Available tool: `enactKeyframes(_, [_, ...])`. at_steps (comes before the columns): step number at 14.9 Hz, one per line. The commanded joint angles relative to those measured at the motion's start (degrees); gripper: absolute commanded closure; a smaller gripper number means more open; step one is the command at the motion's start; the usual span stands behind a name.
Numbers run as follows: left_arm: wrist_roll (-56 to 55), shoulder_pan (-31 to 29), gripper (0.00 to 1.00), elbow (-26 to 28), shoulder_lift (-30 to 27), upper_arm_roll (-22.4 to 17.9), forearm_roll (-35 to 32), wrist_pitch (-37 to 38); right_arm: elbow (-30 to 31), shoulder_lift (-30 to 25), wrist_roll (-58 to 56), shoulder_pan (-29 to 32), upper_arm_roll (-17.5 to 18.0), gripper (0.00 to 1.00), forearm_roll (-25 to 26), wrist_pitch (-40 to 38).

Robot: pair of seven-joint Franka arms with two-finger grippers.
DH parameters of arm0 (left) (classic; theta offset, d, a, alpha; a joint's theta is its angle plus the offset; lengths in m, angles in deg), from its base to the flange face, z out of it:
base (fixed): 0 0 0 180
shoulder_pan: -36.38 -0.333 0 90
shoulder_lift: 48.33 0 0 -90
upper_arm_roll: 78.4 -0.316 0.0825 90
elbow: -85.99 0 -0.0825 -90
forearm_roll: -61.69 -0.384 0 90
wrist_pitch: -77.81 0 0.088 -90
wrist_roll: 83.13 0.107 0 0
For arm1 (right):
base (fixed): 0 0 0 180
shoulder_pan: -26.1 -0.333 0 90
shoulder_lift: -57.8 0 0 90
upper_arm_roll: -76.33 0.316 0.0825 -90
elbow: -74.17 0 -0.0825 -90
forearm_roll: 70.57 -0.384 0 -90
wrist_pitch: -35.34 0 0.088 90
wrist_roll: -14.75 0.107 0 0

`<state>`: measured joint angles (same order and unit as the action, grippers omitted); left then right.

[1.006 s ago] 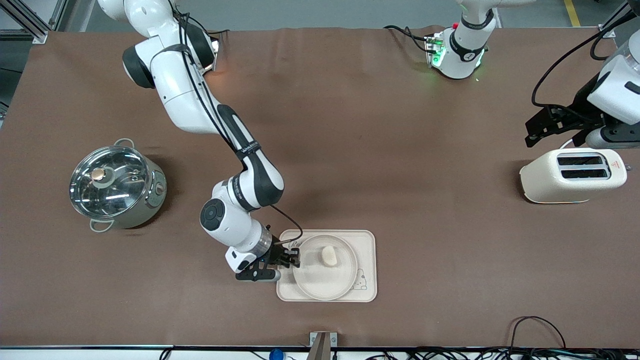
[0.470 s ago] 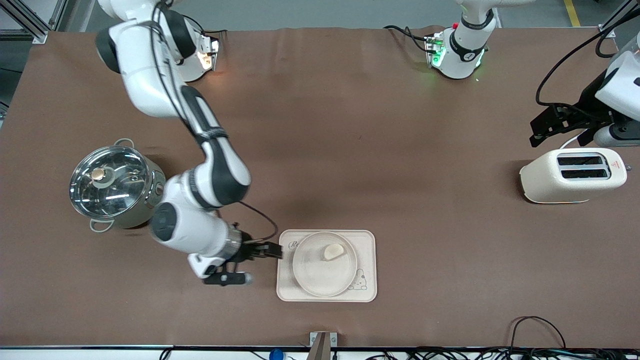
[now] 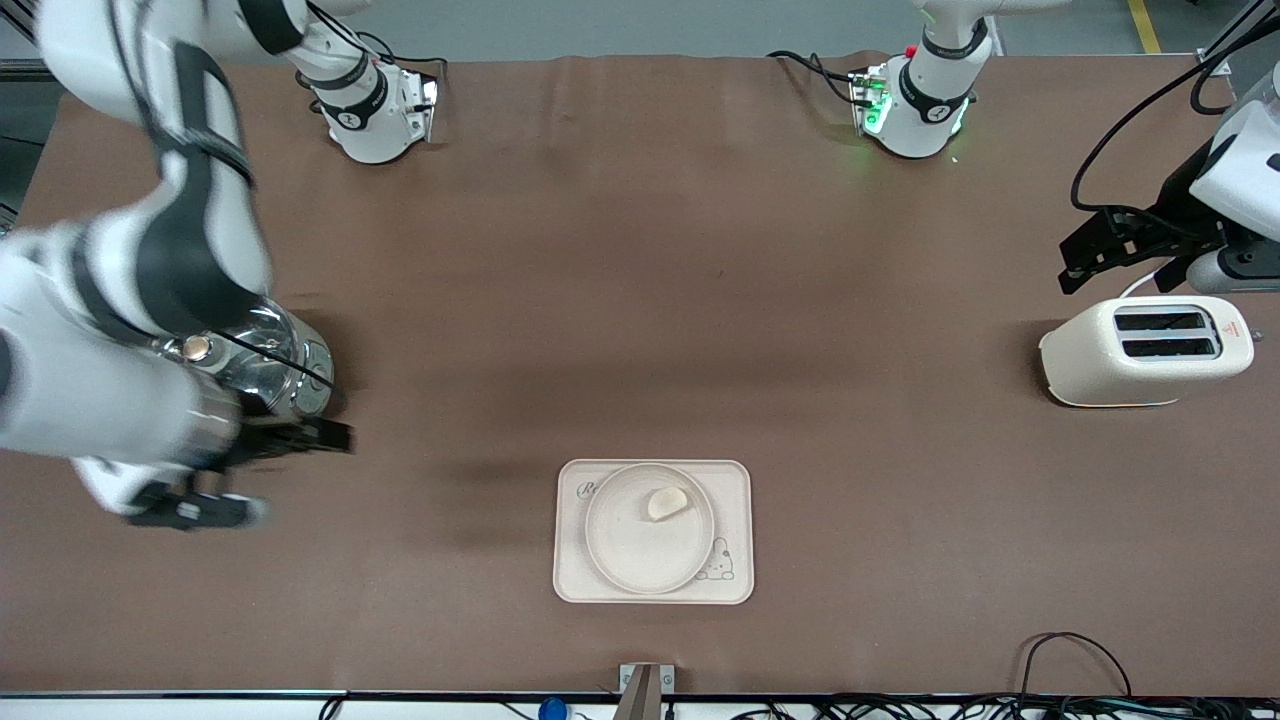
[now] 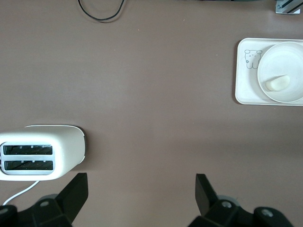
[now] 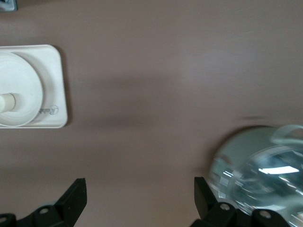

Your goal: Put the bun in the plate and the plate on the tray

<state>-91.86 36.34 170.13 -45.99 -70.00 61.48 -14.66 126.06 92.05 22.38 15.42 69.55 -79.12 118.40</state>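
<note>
The bun (image 3: 667, 502) lies in the round plate (image 3: 630, 550), which sits on the tray (image 3: 735, 480) near the table's front edge. My right gripper (image 3: 325, 437) is open and empty, up in the air beside the pot and well away from the tray. My left gripper (image 3: 1078, 252) is open and empty over the table by the toaster, where the arm waits. The left wrist view shows the tray (image 4: 244, 90), plate (image 4: 289, 56) and bun (image 4: 277, 83) past its open gripper (image 4: 142, 194). The right wrist view shows the tray (image 5: 52, 85), plate (image 5: 19, 80), bun (image 5: 5, 102) and its open gripper (image 5: 139, 198).
A steel pot (image 3: 270, 375) with a glass lid stands toward the right arm's end, partly hidden by the right arm; it also shows in the right wrist view (image 5: 260, 165). A cream toaster (image 3: 1145, 350) stands toward the left arm's end and shows in the left wrist view (image 4: 40, 153).
My right gripper left the plate's rim and swung away from the tray to beside the pot. The bun shifted slightly in the plate. The left arm barely moved.
</note>
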Motion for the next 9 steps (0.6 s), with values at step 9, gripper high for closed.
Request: enactKeyframes(9, [0.8, -0.4, 0.0, -0.5, -0.1, 0.1, -0.9, 0.5, 35.7, -36.2, -9.8, 12.1, 1.7, 0.0, 9.5, 2.4])
